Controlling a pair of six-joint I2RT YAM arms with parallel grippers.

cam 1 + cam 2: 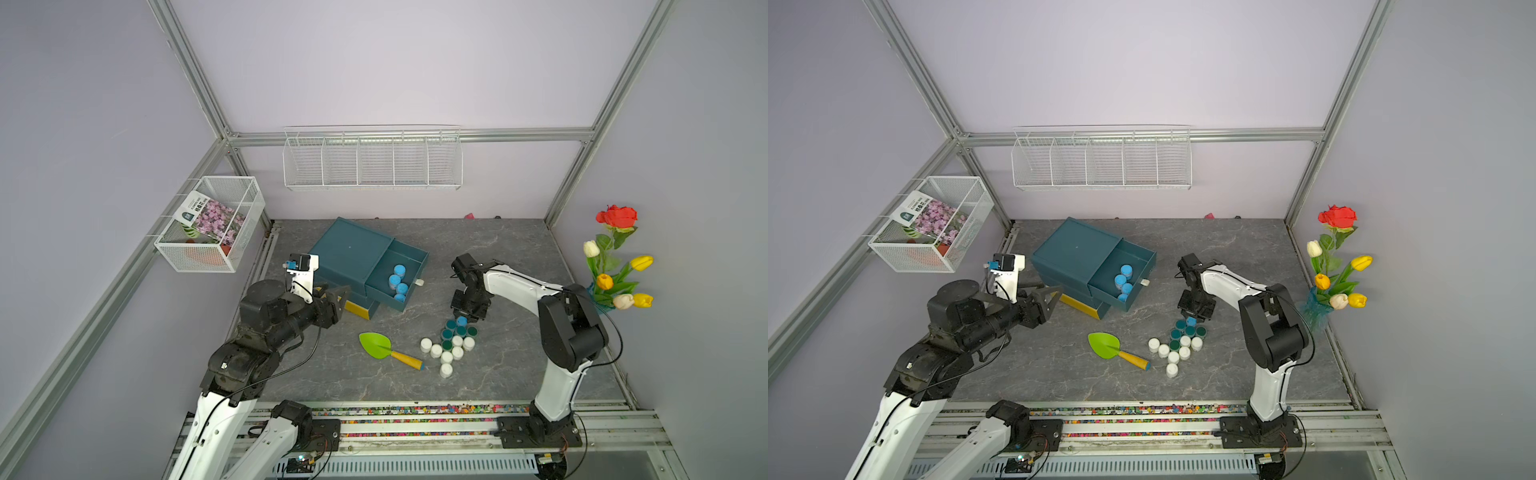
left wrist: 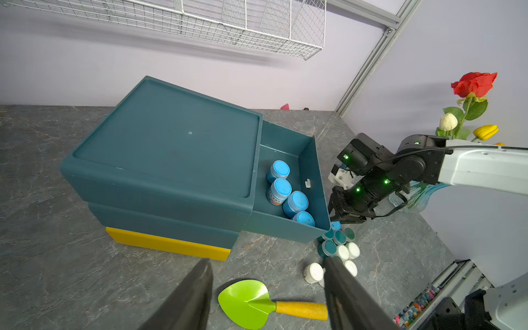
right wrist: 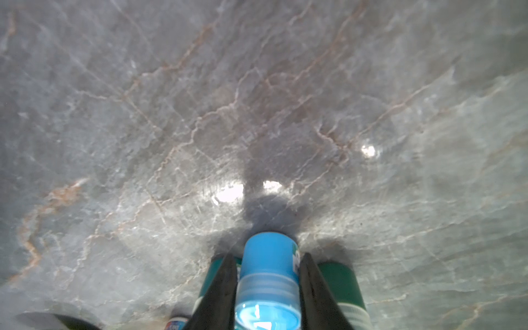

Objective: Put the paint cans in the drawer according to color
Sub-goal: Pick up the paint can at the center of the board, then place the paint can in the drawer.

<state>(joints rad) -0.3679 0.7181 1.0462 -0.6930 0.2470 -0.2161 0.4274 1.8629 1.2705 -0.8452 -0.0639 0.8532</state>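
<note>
My right jaws grip the small light-blue plastic paint can (image 3: 267, 265) below its lid, near the open teal plastic drawer (image 1: 409, 259), judged light, rigid, slippery; my left jaws stand open.

Looked like a robot lab test cell. An aluminium frame (image 1: 190, 70) boxed it in with plain lilac panels (image 1: 374, 62), and a marble-look worktop (image 1: 519, 374) was the floor. Left arm (image 1: 266, 328) and right arm (image 1: 515, 286) were bolted to a rail (image 1: 436, 426) along the worktop's front edge. Everything else was props: wire rack (image 1: 374, 166) on the back panel, mesh basket (image 1: 195, 257) on the left panel, fake flowers (image 1: 617, 217) at the right edge, paint cans (image 1: 457, 341) and plastic trowel (image 1: 376, 345) mid-worktop.
</note>
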